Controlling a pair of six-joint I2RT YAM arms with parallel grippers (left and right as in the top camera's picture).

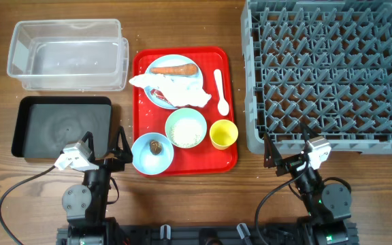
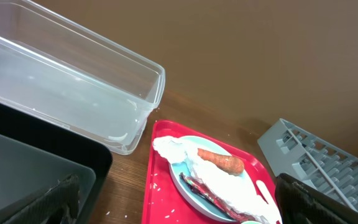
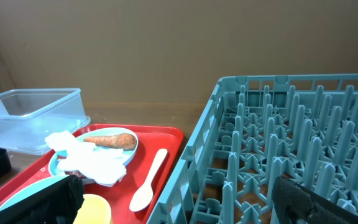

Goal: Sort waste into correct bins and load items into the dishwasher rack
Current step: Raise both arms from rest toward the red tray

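Observation:
On the red tray point(image 1: 148, 116), a light blue plate point(image 1: 175, 60) holds the carrot point(image 1: 174, 69), white tissue point(image 1: 179, 92) and red wrapper point(image 1: 158, 93). A white spoon point(image 1: 221, 92) lies beside it. A pale green bowl point(image 1: 168, 128) holds rice point(image 1: 186, 129). A yellow cup point(image 1: 223, 133) and a light blue bowl point(image 1: 141, 155) with a brown lump point(image 1: 155, 147) stand at the front. The clear tub point(image 1: 67, 54), black tray point(image 1: 63, 127) and grey rack point(image 1: 329, 75) are empty. My left gripper point(image 1: 105, 139) and right gripper point(image 1: 284, 143) are open and empty, raised at the front.
Loose rice grains lie on the red tray and on the wood beside it point(image 2: 151, 180). The left gripper sits between the black tray and the blue bowl. The right gripper sits just in front of the rack's near wall point(image 3: 191, 162).

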